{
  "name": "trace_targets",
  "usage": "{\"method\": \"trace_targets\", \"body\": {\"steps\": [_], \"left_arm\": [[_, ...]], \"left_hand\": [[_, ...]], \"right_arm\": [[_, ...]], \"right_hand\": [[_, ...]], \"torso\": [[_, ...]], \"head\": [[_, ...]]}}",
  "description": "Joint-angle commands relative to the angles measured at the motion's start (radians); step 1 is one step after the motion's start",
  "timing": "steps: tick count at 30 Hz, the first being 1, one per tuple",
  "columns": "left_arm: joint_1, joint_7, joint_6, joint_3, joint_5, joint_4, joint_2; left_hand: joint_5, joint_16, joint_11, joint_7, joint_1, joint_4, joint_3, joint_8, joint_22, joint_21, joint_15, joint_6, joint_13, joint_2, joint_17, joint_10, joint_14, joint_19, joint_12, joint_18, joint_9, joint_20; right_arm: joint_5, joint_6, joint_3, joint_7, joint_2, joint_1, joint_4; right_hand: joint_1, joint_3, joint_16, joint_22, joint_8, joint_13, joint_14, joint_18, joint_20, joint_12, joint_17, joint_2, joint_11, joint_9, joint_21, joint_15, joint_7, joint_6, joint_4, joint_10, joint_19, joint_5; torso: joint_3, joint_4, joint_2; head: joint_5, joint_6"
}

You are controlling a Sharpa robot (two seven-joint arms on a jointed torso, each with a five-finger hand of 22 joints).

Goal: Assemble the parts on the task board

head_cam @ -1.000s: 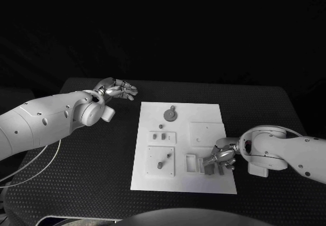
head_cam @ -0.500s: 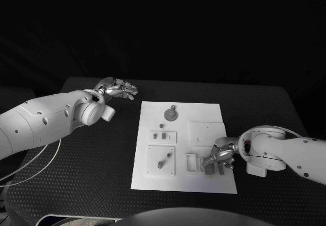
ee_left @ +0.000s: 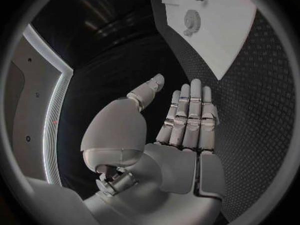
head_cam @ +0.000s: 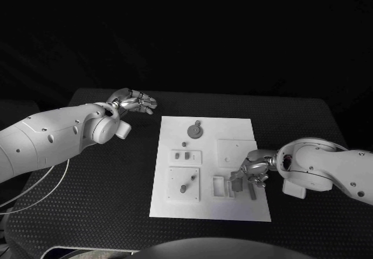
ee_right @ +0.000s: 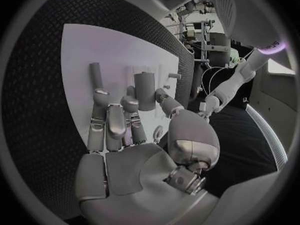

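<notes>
Head view: parts remain loose on the white rectangular task board [head_cam: 209, 208], only the left robot hand spread and empty (right robot hand [head_cam: 254, 171] closed on a grey block [head_cam: 253, 192]; left robot hand [head_cam: 133, 101] clear).

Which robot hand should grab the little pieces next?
Probably the right hand: it already holds a grey block over the task board. The left hand is off the board, over the table.
</notes>
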Motion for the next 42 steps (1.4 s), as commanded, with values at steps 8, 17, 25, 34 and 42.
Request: {"method": "trace_targets", "body": {"steps": [8,17,25,34,42], "left_arm": [[0.001,0.003,0.009,0.001,0.007,0.005,0.001],[0.001,0.003,0.01,0.001,0.007,0.007,0.003],[0.001,0.002,0.01,0.001,0.008,0.008,0.002],[0.001,0.002,0.01,0.001,0.008,0.008,0.002],[0.001,0.001,0.01,0.001,0.008,0.008,0.0]], "left_hand": [[-0.005,-0.005,0.0,-0.001,-0.009,0.001,-0.007,0.006,-0.001,0.002,0.0,-0.005,-0.001,0.002,0.002,-0.006,0.004,0.004,0.004,-0.015,-0.001,-0.001],[-0.005,-0.006,0.0,-0.001,-0.01,0.001,-0.007,0.007,-0.002,0.002,0.0,-0.005,-0.001,0.002,0.003,-0.006,0.004,0.004,0.005,-0.015,-0.001,-0.001],[-0.005,-0.007,0.0,-0.001,-0.01,0.001,-0.007,0.007,-0.002,0.002,0.0,-0.005,-0.001,0.002,0.004,-0.006,0.004,0.004,0.005,-0.015,-0.001,-0.001],[-0.005,-0.007,0.0,-0.001,-0.01,0.002,-0.008,0.007,-0.002,0.002,0.0,-0.005,-0.001,0.002,0.004,-0.006,0.004,0.004,0.005,-0.015,-0.001,-0.001],[-0.005,-0.008,0.0,-0.001,-0.011,0.003,-0.008,0.007,-0.003,0.003,0.0,-0.005,-0.001,0.002,0.005,-0.006,0.004,0.004,0.005,-0.015,-0.002,-0.001]], "right_arm": [[0.104,-0.005,-0.002,0.0,0.041,0.004,0.0],[0.078,0.016,-0.007,-0.015,0.096,0.004,-0.034],[0.052,0.006,-0.022,-0.016,0.117,0.004,-0.042],[0.038,0.017,-0.031,-0.019,0.125,0.003,-0.052],[0.021,0.017,-0.033,-0.021,0.124,0.002,-0.057]], "right_hand": [[0.0,0.015,0.002,0.014,-0.002,-0.003,0.002,0.007,-0.001,0.003,-0.002,0.017,0.001,-0.002,0.003,-0.003,0.002,0.013,-0.022,0.009,0.005,0.007],[-0.008,0.017,0.001,0.014,-0.004,-0.004,0.001,0.007,-0.001,0.002,-0.003,0.012,0.001,-0.003,0.002,-0.002,0.002,0.014,-0.024,0.009,0.004,0.007],[-0.015,0.018,0.001,0.014,-0.006,-0.005,-0.001,0.007,0.0,0.002,-0.004,0.007,0.001,-0.004,0.002,-0.002,0.002,0.015,-0.023,0.009,0.003,0.007],[-0.019,0.02,0.002,0.014,-0.007,-0.005,0.0,0.007,0.0,0.002,-0.004,0.004,0.001,-0.005,0.002,-0.002,0.002,0.016,-0.023,0.009,0.003,0.007],[-0.024,0.021,0.001,0.014,-0.009,-0.006,-0.002,0.007,0.0,0.002,-0.005,0.0,0.002,-0.006,0.002,-0.002,0.002,0.017,-0.021,0.009,0.003,0.007]], "torso": [[-0.0015,0.0015,0.0],[-0.0009,0.0019,0.001],[0.0005,0.0013,0.0],[0.001,0.0002,0.001],[0.0012,0.0004,0.001]], "head": [[-0.001,-0.001],[0.001,-0.002],[0.004,-0.005],[0.008,-0.01],[0.009,-0.01]]}}
